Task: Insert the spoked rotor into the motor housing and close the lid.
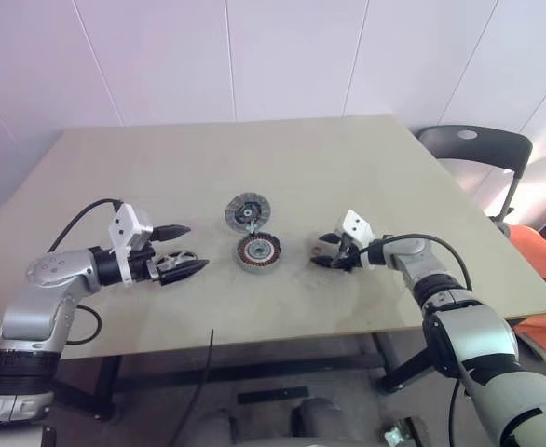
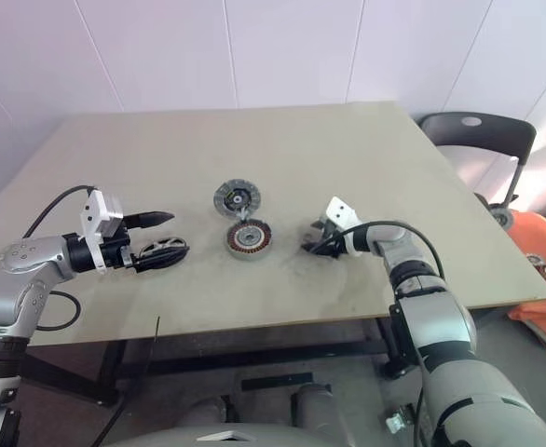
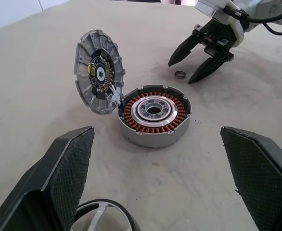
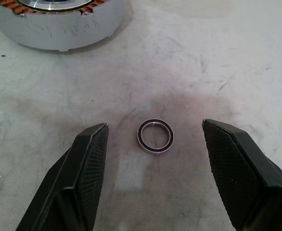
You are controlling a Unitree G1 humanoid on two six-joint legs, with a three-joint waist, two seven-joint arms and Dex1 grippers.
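The right gripper has its fingers spread around a small ring lying on the tabletop; the left gripper, fingers wide and empty, hangs over the spoked rotor. The motor housing stands open, its lid tilted up behind it, so insertion and closing both look still to do.

The motor housing sits flat near the middle of the table, its copper-brown windings ringing a silver centre. The lid, dark grey with a ribbed rim, stands tilted open against the housing's edge. The spoked rotor lies flat a short way left of the housing.
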